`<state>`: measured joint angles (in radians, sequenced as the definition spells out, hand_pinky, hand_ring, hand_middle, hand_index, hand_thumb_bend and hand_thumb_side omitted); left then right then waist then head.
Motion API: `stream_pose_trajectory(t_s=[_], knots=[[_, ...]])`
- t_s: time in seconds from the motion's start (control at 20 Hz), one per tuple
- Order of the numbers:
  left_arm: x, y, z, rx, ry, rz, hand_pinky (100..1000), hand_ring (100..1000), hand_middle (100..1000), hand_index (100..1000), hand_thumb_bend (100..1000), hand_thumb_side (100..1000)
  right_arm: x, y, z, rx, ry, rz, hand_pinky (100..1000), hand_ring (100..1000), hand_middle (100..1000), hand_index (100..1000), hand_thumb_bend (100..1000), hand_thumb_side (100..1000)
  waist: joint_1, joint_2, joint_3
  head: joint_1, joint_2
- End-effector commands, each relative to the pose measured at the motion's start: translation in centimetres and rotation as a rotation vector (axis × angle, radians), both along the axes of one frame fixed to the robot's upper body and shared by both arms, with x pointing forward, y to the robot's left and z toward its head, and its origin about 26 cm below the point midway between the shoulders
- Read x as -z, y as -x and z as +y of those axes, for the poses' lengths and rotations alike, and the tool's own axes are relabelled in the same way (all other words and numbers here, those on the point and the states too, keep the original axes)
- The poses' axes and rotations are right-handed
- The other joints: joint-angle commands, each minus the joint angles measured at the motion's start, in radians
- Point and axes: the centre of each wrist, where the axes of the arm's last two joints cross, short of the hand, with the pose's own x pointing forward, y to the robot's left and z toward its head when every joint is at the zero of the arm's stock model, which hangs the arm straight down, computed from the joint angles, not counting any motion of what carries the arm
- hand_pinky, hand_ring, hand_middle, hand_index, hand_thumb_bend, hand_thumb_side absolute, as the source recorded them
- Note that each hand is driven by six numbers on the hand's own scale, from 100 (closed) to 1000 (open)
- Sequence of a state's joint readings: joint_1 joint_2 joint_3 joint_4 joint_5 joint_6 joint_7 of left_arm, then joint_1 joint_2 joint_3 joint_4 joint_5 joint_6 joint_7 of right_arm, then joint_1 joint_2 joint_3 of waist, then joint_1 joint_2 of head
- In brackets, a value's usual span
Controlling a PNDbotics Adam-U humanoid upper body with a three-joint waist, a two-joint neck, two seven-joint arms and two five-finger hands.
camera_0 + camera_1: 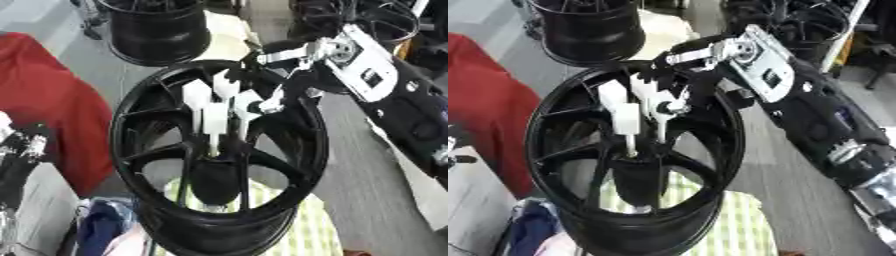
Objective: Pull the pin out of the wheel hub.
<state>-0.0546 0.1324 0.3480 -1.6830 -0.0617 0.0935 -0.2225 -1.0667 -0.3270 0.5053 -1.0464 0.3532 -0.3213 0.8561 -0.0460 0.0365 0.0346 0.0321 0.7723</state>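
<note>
A black spoked wheel hub stands tilted in the middle, its open face turned up towards me. My right hand, black with white fingertips, comes in from the upper right over the rim and reaches down inside the wheel. Its fingers are open near a thin pale pin that runs straight down to the dark centre of the hub. The pin's lower end is lost in the dark centre. My left hand shows only partly at the left edge, away from the wheel.
A second black wheel stands behind, and more dark rims sit at the top right. A red cloth lies to the left. A green checked cloth and blue fabric lie under the wheel's near side.
</note>
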Motion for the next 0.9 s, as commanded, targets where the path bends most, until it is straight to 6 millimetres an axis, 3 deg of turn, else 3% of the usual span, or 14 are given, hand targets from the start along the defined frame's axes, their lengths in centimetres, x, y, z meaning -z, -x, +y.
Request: stream_pose_trajectory(t_s=[0.05, 0.9], knots=[[-0.8, -0.3, 0.0, 0.009, -0.019, -0.023, 591, 772, 674, 843, 223, 550, -0.9, -0.4, -0.8, -0.041, 0.052, -0.03, 865, 916, 862, 961, 274, 434, 0.005, -0.01, -0.002, -0.003, -0.002], [-0.8, -0.3, -0.1, 0.007, -0.013, -0.025, 591, 771, 674, 843, 224, 549, 2.4, -1.6, -1.7, 0.018, 0.075, 0.032, 842, 867, 786, 892, 260, 424, 0.009, -0.008, 0.002, -0.008, -0.002]])
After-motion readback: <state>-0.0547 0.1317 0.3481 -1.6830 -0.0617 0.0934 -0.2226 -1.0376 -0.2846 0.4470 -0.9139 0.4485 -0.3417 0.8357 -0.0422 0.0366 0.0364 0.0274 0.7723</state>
